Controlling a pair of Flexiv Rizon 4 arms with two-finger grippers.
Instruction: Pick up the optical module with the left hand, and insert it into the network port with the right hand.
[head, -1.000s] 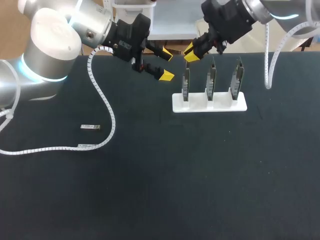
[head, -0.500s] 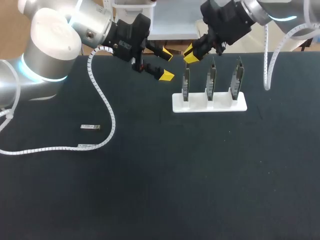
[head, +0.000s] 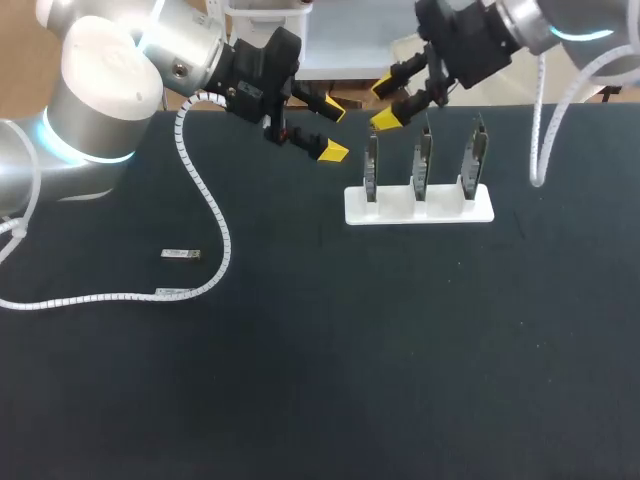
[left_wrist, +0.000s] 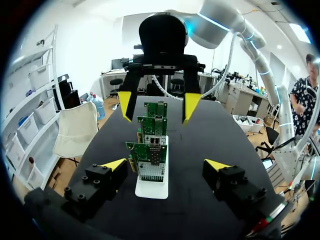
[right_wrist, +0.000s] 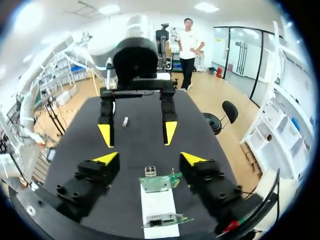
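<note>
Both pairs of fingers open and empty over the far side of the bench (head: 400, 350).

The left fingers (head: 332, 151) are spread wide in the air, gripping nothing, just left of the rack (head: 420, 208). The right fingers (head: 386, 119) are also apart and empty, above the rack's leftmost card (head: 372, 165). Three cards stand upright in that white rack. The module (head: 180, 254) lies flat on the bench, well apart from both, beside the left arm's white cable (head: 205, 200).

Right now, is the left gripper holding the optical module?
No, the optical module lies flat on the table, apart from the left gripper, whose fingers are open and empty.
</note>
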